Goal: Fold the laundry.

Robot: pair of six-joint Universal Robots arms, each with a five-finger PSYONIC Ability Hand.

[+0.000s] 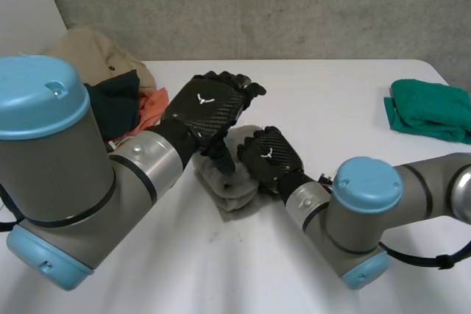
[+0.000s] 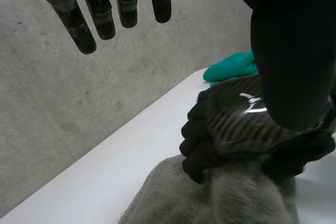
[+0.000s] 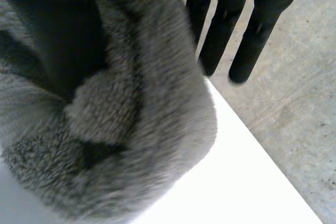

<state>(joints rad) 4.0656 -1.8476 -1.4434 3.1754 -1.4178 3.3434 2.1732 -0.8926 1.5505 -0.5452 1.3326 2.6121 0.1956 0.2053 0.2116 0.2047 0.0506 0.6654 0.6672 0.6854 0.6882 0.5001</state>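
The grey fluffy cloth (image 1: 234, 195) (image 2: 226, 198) (image 3: 147, 129) lies bunched in a small bundle in the middle of the white table (image 1: 331, 93) (image 2: 131, 145) (image 3: 236, 182), right under my 2 hands. My right hand (image 1: 272, 156) (image 2: 247, 119) sits on the bundle's right side. In my right wrist view a thick fold of the cloth rises between my thumb and my fingers (image 3: 220, 35), which reach straight past it, so I don't have that fold pinched. My left hand (image 1: 202, 108) hovers over the bundle's left side, partly above my right hand. Its fingers (image 2: 79, 30) are stretched out straight and apart, holding nothing, and its thumb points down toward the cloth. I cannot tell whether the thumb touches it. A green folded cloth (image 1: 430, 108) (image 2: 231, 66) lies well apart at the table's far right edge. A heap of tan, black and orange clothes (image 1: 110, 71) lies at the far left corner.
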